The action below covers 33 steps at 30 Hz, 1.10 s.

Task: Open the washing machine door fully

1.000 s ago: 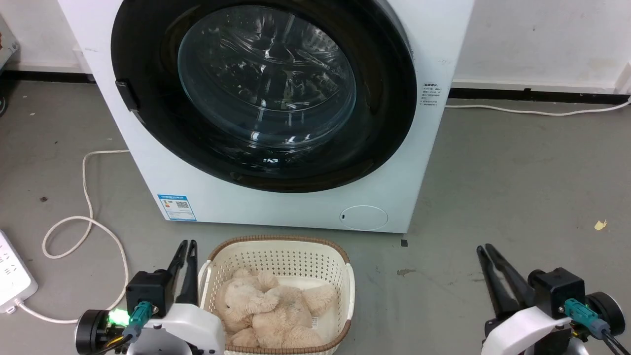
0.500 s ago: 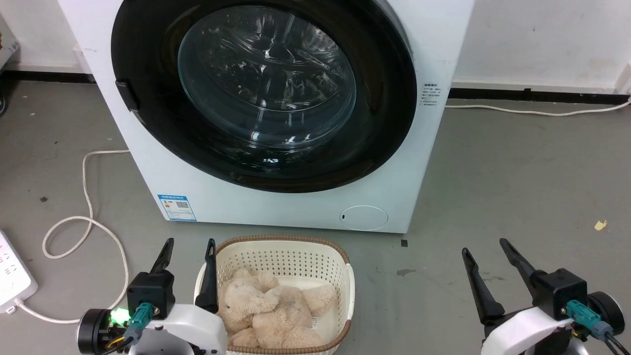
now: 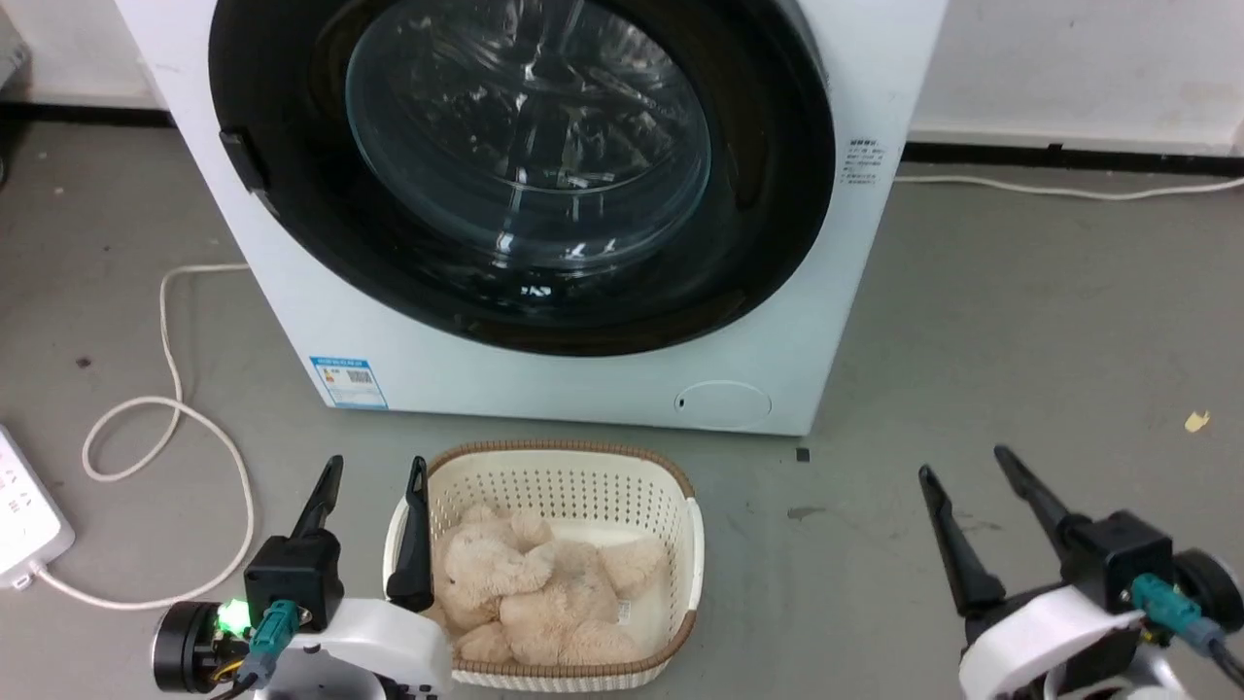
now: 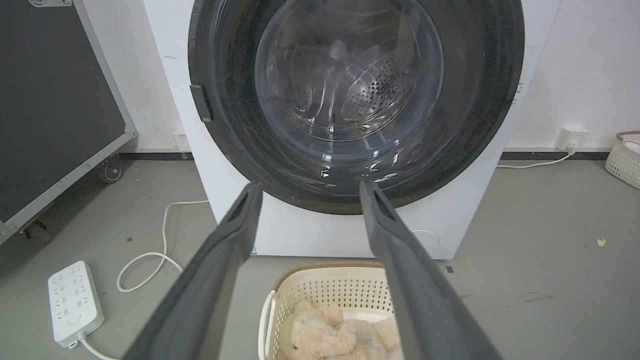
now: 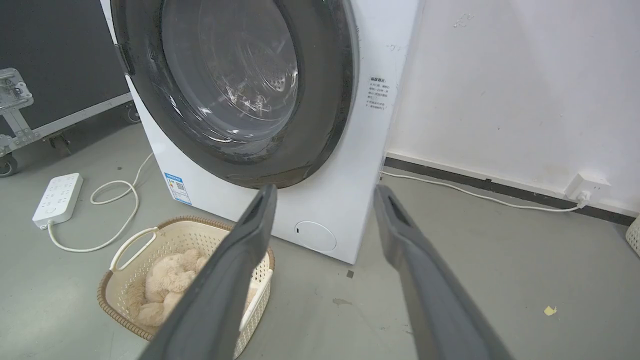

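A white power strip (image 3: pixel 24 530) lies on the grey floor at the far left, with a white cable (image 3: pixel 165 428) looping beside it. The left gripper (image 3: pixel 377 461) hangs low with its fingers spread apart and nothing between them; its inner finger overlaps the rim of a cream perforated basket (image 3: pixel 559 455), which holds a beige plush toy (image 3: pixel 525 593). Behind the basket stands the washing machine (image 3: pixel 292 311). The washing machine door (image 3: pixel 768 194) lies closed against the front, with its glass bowl in the middle and a small dark handle (image 3: pixel 241 160) on its left edge. To the right, well apart from the machine, the right gripper (image 3: pixel 962 461) is also spread and empty above bare floor. A yellow scrap (image 3: pixel 1195 421) lies farther right.
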Tool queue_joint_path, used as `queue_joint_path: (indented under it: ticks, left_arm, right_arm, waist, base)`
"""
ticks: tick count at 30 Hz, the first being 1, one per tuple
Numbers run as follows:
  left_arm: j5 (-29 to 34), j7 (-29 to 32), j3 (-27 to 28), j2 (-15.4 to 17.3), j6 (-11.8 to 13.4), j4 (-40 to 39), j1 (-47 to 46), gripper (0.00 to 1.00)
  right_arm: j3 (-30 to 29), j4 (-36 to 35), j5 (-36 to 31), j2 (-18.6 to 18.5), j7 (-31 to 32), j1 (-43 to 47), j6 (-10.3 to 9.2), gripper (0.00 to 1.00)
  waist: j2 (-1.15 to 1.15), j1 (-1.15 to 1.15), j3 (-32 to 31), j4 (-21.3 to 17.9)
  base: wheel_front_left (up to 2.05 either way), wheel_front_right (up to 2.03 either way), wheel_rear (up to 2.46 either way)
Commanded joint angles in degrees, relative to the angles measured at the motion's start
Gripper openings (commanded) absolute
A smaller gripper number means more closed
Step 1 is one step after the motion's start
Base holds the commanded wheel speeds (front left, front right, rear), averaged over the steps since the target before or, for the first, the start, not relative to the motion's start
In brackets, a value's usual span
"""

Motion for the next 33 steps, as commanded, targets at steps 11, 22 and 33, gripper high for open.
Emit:
queue_joint_path:
  ticks: [11,22,33]
  left_arm:
    - [-1.13,-1.70,-1.02,0.01,0.90,-1.82,-1.69,1.00]
    - [-2.33,-3.01,-2.35,0.02,1.71,-3.06,-2.91,1.00]
    - [-3.15,-4.33,-3.04,0.02,2.03,-3.88,-3.80,1.00]
  right_arm:
    - [0.69,-1.21,2.63,-4.09,0.89,-7.17,-0.02,1.00]
    - [0.03,0.98,9.23,-6.63,4.33,-17.02,-0.03,0.00]
    - [-7.69,11.28,21.38,-3.57,12.99,-30.18,-0.03,0.00]
  waist:
    - [0.00,0.00,4.56,1.61]
    - [0.00,0.00,8.39,3.41]
    - [0.00,0.00,11.22,5.04]
  base:
    - [0.00,0.00,0.00]
    - [0.00,0.00,0.00]
    - [0.00,0.00,0.00]
